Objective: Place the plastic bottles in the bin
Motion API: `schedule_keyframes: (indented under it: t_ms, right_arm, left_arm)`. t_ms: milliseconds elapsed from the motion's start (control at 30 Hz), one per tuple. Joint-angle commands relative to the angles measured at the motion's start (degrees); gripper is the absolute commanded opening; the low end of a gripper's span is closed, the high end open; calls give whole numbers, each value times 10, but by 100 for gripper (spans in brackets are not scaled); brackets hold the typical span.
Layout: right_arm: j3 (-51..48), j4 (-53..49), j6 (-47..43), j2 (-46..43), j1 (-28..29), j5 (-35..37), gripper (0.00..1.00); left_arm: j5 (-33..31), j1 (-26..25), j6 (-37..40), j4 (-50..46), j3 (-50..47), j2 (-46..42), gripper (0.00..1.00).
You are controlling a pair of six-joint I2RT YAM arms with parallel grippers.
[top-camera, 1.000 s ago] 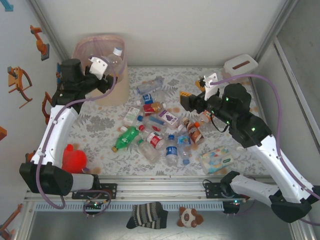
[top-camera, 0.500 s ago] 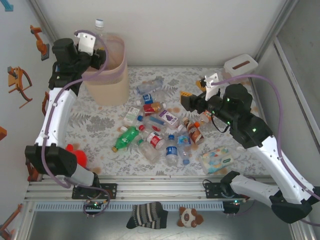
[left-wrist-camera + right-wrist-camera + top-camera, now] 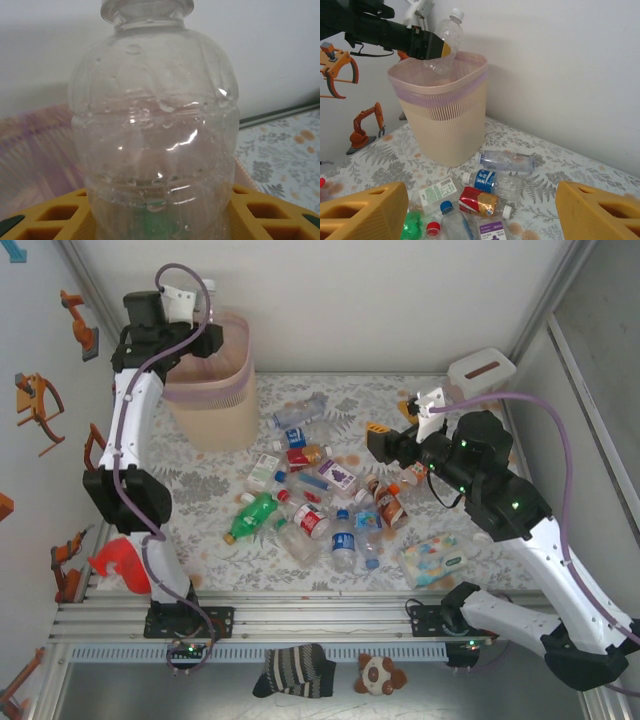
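My left gripper (image 3: 444,50) is shut on the lower body of a clear plastic bottle (image 3: 155,125) with a white cap. It holds the bottle (image 3: 442,40) cap-up, tilted, over the bin's (image 3: 445,120) open top. The beige bin (image 3: 212,400) with its pink liner (image 3: 30,150) stands at the back left. Several more plastic bottles (image 3: 320,490) lie in a pile mid-table, among them a green one (image 3: 252,515), a blue-labelled one (image 3: 492,182) and a red-labelled one (image 3: 480,200). My right gripper (image 3: 385,435) hovers open over the pile's right side, with nothing between its yellow fingers (image 3: 365,212).
A pastel wipes pack (image 3: 432,560) lies at the front right and a white tissue box (image 3: 481,368) at the back right corner. A red plush toy (image 3: 120,565) sits by the left arm's base. Orange toy excavators (image 3: 40,405) hang on the left wall.
The left arm has swung back with the bottle over the bin's mouth. The right arm has barely moved.
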Motion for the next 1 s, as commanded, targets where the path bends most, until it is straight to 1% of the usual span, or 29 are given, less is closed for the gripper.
schedule_keyframes:
  t_ms: [0, 67, 133, 400, 533, 667, 833, 967]
  right_arm:
    - [9, -1, -8, -11, 2, 14, 77]
    - [8, -3, -8, -12, 1, 16, 76]
    - [9, -5, -7, -11, 2, 16, 76]
    - [9, -12, -7, -17, 2, 24, 76]
    - [9, -11, -6, -14, 2, 24, 76]
    - [11, -10, -4, -12, 2, 21, 77]
    - [11, -10, -4, -12, 2, 21, 76]
    - [12, -11, -5, -11, 2, 22, 76]
  left_arm:
    - [57, 10, -60, -94, 72, 45, 48]
    - [67, 13, -79, -125, 112, 77, 48]
    - [77, 16, -94, -141, 133, 100, 48]
    - [74, 23, -119, -183, 142, 143, 47]
    - [90, 23, -109, -214, 142, 162, 46]
    - [91, 23, -85, -248, 143, 179, 46]
    - [81, 22, -58, -273, 142, 194, 50]
    - [83, 21, -58, -281, 143, 214, 53]
